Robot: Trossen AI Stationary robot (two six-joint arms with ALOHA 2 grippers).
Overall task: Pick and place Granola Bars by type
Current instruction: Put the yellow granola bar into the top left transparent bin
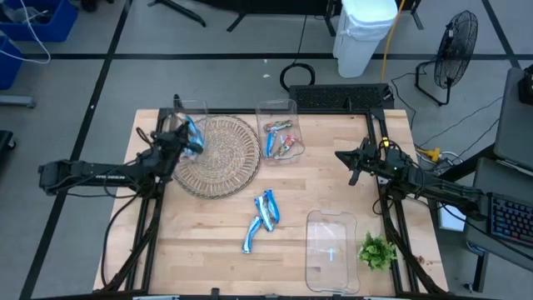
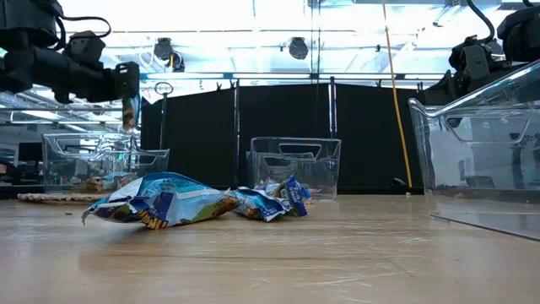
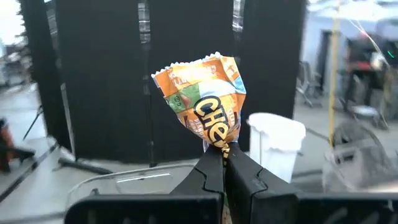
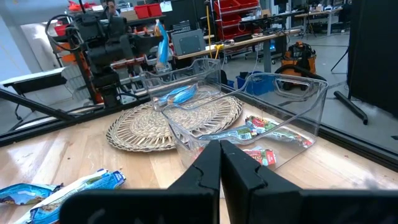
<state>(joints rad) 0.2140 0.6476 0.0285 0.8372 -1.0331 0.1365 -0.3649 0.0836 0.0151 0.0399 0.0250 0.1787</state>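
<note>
Wooden bench (image 1: 208, 242) planks fill the workspace, with a black curtain and a lit workshop behind. On it sit a round wicker mat (image 1: 218, 155), a clear bin (image 1: 281, 140) already holding several bars, a second clear bin (image 1: 190, 113) at the far left corner, and an empty clear tray (image 1: 331, 250) beside a green sprig (image 1: 376, 251).

Left hand (image 3: 224, 163) is raised near the mat's left edge, pinched tight on the bottom seam of one granola bar (image 3: 205, 99), whose wrapper shows orange in the wrist view and blue from above. Right hand (image 4: 220, 163) waits with its fingers pressed together and empty, over the bench's right side. Two blue bars (image 1: 261, 218) lie loose mid-bench.

Risk as I judge it: the grip catches only a thin edge of wrapper, so a quick swing could let the bar slip or twist free. Released off-centre, it could land on the mat or strike a bin wall instead of dropping inside.
</note>
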